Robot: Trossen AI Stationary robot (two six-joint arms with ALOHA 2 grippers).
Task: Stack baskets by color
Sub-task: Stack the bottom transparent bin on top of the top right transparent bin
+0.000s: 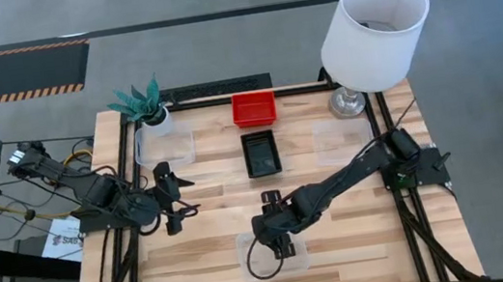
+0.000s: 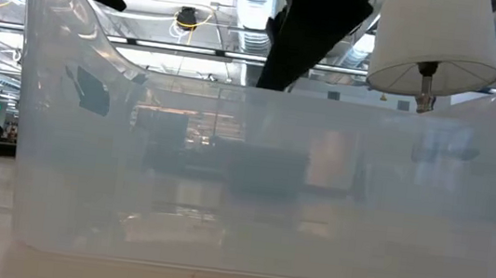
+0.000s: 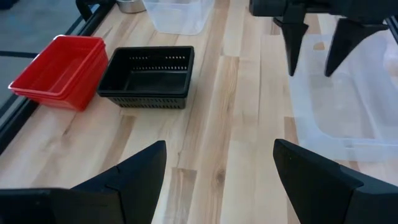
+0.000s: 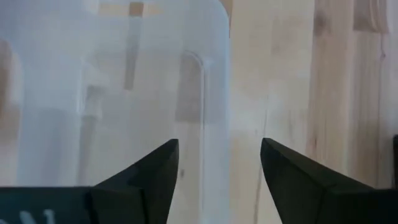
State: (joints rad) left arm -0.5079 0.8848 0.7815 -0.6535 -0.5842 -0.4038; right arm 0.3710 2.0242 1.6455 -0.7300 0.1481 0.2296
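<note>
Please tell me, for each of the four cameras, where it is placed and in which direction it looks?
High view: above the table, looking straight down; both arms, left gripper, right gripper.
Low view: at table-top height, facing a clear basket close up; dark arm parts above.
Left wrist view: looks across the wood at the red baskets and black basket; own open fingers below.
Right wrist view: looks down on the clear basket; own open fingers.
Shared: the clear basket appears in every view.

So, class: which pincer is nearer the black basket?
Right. The left pincer sits well to the left of the black basket; the right pincer hangs nearer, over a clear basket.
</note>
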